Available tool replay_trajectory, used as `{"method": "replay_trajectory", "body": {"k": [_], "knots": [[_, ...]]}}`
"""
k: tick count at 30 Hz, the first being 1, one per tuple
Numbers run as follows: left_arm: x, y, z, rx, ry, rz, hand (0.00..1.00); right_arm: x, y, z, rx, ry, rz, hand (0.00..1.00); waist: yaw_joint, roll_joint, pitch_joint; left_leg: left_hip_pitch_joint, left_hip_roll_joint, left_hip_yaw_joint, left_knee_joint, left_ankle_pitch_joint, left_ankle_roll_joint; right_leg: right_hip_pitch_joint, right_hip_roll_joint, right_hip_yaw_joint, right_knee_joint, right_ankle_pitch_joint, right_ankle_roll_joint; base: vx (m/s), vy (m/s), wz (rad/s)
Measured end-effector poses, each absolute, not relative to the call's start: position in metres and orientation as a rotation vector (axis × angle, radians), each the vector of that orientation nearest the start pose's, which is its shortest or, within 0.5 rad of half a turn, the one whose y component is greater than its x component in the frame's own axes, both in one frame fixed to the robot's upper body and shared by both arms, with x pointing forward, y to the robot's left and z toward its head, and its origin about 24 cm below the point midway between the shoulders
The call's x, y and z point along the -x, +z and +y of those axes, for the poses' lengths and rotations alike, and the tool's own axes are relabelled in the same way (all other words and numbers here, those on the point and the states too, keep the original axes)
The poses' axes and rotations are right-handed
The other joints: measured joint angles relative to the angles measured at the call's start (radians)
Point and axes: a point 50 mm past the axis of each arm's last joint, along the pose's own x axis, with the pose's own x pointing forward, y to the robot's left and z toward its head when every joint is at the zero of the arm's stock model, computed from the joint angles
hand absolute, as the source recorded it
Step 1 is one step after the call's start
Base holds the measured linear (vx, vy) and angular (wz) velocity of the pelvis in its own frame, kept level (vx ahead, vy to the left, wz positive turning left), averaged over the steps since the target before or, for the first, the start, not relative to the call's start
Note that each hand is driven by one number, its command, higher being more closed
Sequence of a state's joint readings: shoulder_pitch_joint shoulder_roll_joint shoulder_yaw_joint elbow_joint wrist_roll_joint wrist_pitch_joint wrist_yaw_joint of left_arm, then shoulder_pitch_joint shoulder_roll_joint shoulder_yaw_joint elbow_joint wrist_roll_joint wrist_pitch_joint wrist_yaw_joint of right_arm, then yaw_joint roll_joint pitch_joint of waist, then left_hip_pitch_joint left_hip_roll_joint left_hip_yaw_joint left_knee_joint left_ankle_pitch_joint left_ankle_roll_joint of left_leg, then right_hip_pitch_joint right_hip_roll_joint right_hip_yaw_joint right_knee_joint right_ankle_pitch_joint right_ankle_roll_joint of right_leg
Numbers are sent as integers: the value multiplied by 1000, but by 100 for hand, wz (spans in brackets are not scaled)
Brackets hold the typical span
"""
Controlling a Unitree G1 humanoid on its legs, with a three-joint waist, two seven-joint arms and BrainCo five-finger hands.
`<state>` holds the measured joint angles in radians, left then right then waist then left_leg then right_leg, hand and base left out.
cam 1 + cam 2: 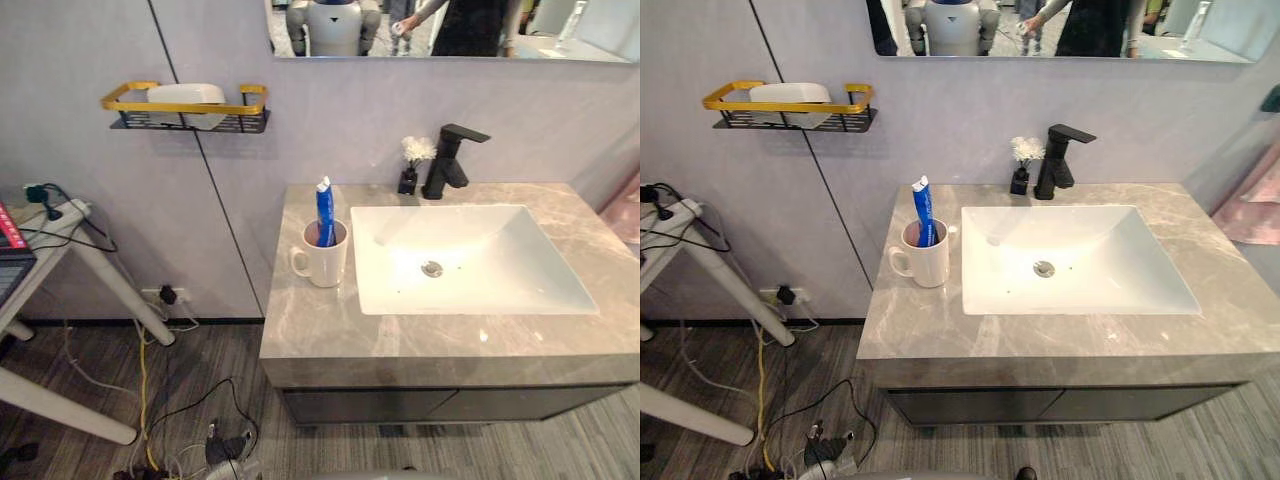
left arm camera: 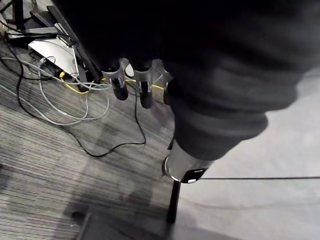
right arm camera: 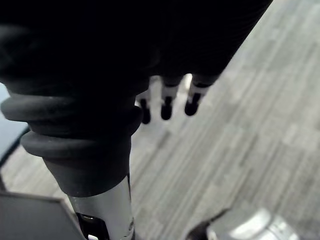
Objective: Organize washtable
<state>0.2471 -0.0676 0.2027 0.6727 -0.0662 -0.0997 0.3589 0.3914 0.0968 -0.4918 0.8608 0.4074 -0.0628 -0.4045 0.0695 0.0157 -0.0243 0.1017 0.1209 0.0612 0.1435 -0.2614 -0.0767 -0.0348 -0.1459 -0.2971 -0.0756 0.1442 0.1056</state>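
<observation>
Left hand (image 2: 145,91) of mine hangs low over the floor (image 2: 45,150), fingers straight and loose with nothing in them, above a tangle of cables (image 2: 65,97). My right hand (image 3: 167,102) hangs the same way over bare grey planks, fingers slack and empty.

Further out in front of me stands the washtable, its grey marbled countertop (image 1: 330,340) well apart from both hands. On its left part, just beside the basin, sits a white mug (image 1: 322,265) with the handle turned to my left. A blue toothpaste tube (image 1: 325,212) stands upright inside it, cap up, leaning a little against the rim. To the right of the mug the white basin (image 1: 520,250) is sunk into the top.

Behind the basin a black faucet (image 1: 447,160) rises from the counter, its spout reaching over the bowl. Just left of it is a small dark vase (image 1: 408,180) of white flowers.

On the wall to the left hangs a shelf (image 1: 130,100) with a gold rail, holding a white object (image 1: 185,93). Over the faucet I see the lower edge of a mirror (image 1: 450,30).
</observation>
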Motion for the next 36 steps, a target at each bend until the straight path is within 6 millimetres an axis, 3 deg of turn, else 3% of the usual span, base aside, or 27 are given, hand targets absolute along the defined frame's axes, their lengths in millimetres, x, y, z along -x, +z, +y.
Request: {"method": "replay_trajectory", "body": {"k": [4,6,11,13,14,16,19,25,29,32,36], "knots": [[-133,-98,210,82,705,604,100,0,-161,-209,-426,-1138,1129,0,2,-22,5,-1,0,-38,-27,33,-9,26,2,-53,-20,0,-1,11,-52,39],[-151,-68,222,89,762,440,100,-23,-163,-204,-423,-1072,1103,0,7,-38,13,-7,4,-38,-38,51,-16,32,3,-71,-21,-4,-4,-22,-46,34],[-178,2,229,55,794,99,100,-26,-165,-197,-379,-1010,1128,0,45,-39,13,-30,0,-57,-32,62,-17,33,-9,-106,-11,-16,-1,-19,-11,25],[-188,46,222,18,762,-102,100,-24,-165,-197,-364,-990,1130,0,54,-36,17,-38,-2,-64,-32,64,-17,33,-14,-119,-4,-25,-4,-25,1,20],[-189,56,219,12,748,-148,100,-24,-166,-197,-364,-987,1127,0,53,-39,16,-38,-2,-68,-32,64,-17,33,-15,-121,-2,-26,-3,-23,-4,14],[-193,93,198,27,650,-327,100,-24,-166,-196,-371,-976,1127,0,51,-41,16,-39,-1,-82,-32,64,-17,38,-16,-134,7,-35,0,-6,-11,16],[-190,126,169,99,502,-496,100,-24,-167,-195,-370,-962,1128,0,50,-42,16,-39,0,-87,-33,64,-16,42,-16,-141,8,-37,0,1,-7,8],[-184,149,134,335,157,-595,100,-28,-166,-196,-362,-921,1106,0,44,-40,14,-53,0,-89,-33,67,-15,28,-15,-142,8,-39,-2,0,0,0],[-181,140,104,613,-151,-479,100,-30,-166,-196,-347,-881,1102,0,29,-44,7,-68,0,-85,-38,75,-17,10,-15,-139,8,-38,-3,0,0,0],[-182,128,86,680,-278,-381,100,-33,-166,-197,-340,-849,1096,0,23,-39,7,-70,0,-78,-40,82,-23,4,-13,-133,6,-34,0,-5,-16,-8],[-185,97,66,667,-382,-194,100,-35,-165,-203,-331,-825,1089,0,21,-25,7,-71,8,-36,-43,86,-24,-21,1,-94,-1,-22,-16,-24,-30,-27]]}}
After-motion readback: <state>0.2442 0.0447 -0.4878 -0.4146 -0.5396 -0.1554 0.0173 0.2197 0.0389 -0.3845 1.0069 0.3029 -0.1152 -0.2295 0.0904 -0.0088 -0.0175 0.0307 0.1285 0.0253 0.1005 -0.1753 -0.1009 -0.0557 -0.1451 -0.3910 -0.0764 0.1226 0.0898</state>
